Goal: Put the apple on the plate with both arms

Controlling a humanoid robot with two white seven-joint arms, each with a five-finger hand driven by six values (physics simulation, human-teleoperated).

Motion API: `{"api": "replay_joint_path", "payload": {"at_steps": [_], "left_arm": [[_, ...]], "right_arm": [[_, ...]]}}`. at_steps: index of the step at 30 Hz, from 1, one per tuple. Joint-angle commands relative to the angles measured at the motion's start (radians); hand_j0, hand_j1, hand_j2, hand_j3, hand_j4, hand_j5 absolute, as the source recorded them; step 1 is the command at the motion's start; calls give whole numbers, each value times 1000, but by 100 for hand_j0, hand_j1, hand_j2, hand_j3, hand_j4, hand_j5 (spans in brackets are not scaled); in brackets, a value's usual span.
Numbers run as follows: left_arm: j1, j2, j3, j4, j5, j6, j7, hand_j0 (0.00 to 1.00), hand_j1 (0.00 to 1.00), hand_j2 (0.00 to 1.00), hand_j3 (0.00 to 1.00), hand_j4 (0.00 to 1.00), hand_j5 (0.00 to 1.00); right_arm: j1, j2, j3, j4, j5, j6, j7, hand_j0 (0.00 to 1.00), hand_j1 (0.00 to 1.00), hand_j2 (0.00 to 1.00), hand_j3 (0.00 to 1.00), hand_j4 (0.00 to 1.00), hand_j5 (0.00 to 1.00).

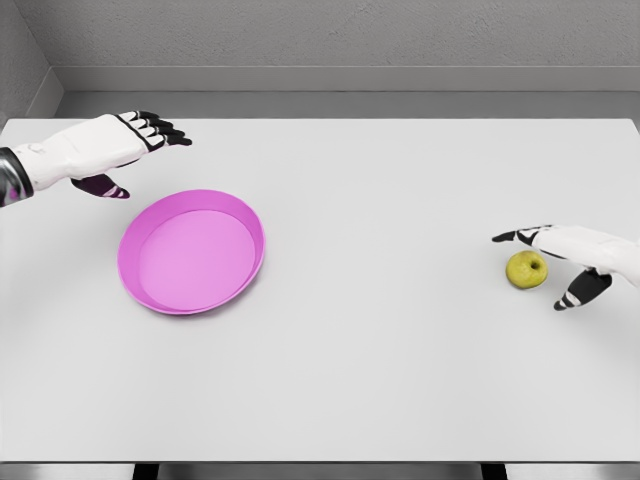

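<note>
A yellow-green apple (526,269) sits on the white table (400,380) near its right edge, well apart from the pink plate (245,215), which lies left of centre and holds nothing. The right hand (565,255) reaches in just beside the apple, fingers spread above it and thumb below, gripping nothing. The left hand (125,145) hangs beyond the plate's far left rim, fingers extended and relaxed, likewise holding nothing.
</note>
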Motion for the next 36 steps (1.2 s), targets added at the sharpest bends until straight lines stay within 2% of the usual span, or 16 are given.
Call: {"api": "replay_joint_path", "payload": {"at_steps": [1,4,5,7,18,19,20,24,27,33,36], "left_arm": [[0,-2,1,0,-5,1,1,100,100,100,100,100,100],[2,-2,1,0,-5,1,1,100,100,100,100,100,100],[2,-2,1,-3,-5,1,1,100,100,100,100,100,100],[2,-2,1,-3,-5,1,1,100,100,100,100,100,100],[2,-2,3,-2,-3,1,1,100,100,100,100,100,100],[2,-2,1,-2,-3,1,1,100,100,100,100,100,100],[2,-2,1,-2,-3,1,1,100,100,100,100,100,100],[2,-2,1,-3,-5,1,1,100,100,100,100,100,100],[2,-2,1,-3,-5,1,1,100,100,100,100,100,100],[2,-2,1,-3,-5,1,1,100,100,100,100,100,100],[2,-1,3,-3,-5,1,1,100,100,100,100,100,100]], "right_arm": [[0,9,20,1,-2,69,-3,100,100,100,100,100,100],[-35,13,41,23,-2,79,-3,100,100,100,100,100,100],[-74,28,78,26,-2,112,-3,100,100,100,100,100,100],[-113,37,138,34,-2,122,-4,100,100,100,100,100,100],[-118,49,144,57,4,130,-4,100,100,100,100,100,100],[-117,49,144,57,6,130,-4,92,92,92,92,92,92],[-117,49,144,57,6,129,-4,76,76,76,76,76,76],[-117,49,149,55,7,129,-4,55,55,55,55,55,55],[-117,48,149,54,7,127,-3,46,46,46,46,46,46],[-124,48,149,46,9,125,0,39,39,39,39,39,39],[-129,48,149,41,9,125,2,39,39,39,39,39,39]]}}
